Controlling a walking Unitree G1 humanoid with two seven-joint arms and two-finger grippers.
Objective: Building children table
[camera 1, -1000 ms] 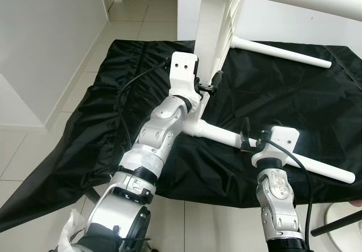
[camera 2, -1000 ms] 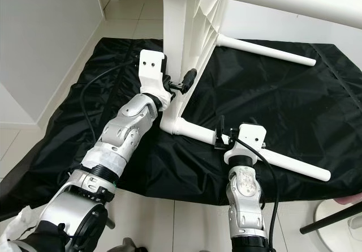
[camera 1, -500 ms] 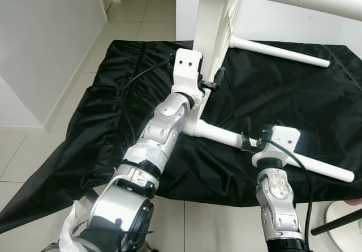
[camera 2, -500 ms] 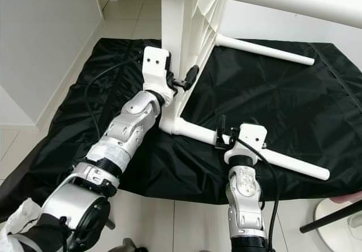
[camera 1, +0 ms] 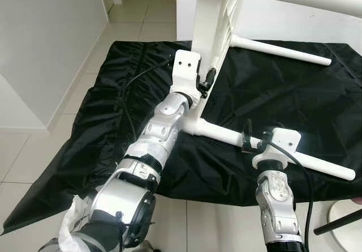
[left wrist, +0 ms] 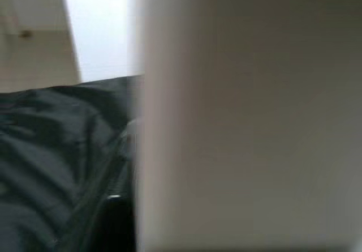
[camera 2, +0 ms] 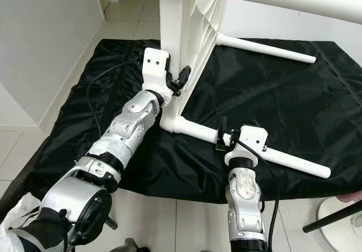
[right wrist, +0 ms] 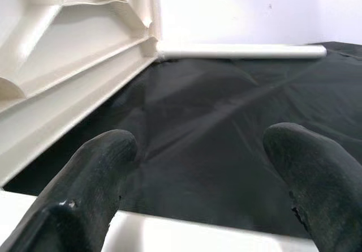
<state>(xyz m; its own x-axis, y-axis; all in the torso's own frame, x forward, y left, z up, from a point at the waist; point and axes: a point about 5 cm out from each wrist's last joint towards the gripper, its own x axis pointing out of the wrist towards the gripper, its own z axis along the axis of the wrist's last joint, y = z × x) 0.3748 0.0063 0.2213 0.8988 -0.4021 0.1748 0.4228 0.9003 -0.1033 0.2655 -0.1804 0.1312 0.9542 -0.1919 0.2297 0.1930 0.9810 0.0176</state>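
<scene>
Right gripper (camera 2: 222, 138) spread open over the white table leg (camera 2: 294, 162); left gripper (camera 1: 206, 81) against the tabletop (camera 1: 212, 34), fingers' state unclear.

Head views bright, evenly lit, sharp; white table (camera 1: 218, 31) nearly blown out. Left wrist view dim and fully blurred. Right wrist view's near fingers (right wrist: 93, 189) soft.

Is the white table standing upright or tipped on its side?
On its side: the white table rests on the black sheet with legs pointing sideways.
</scene>
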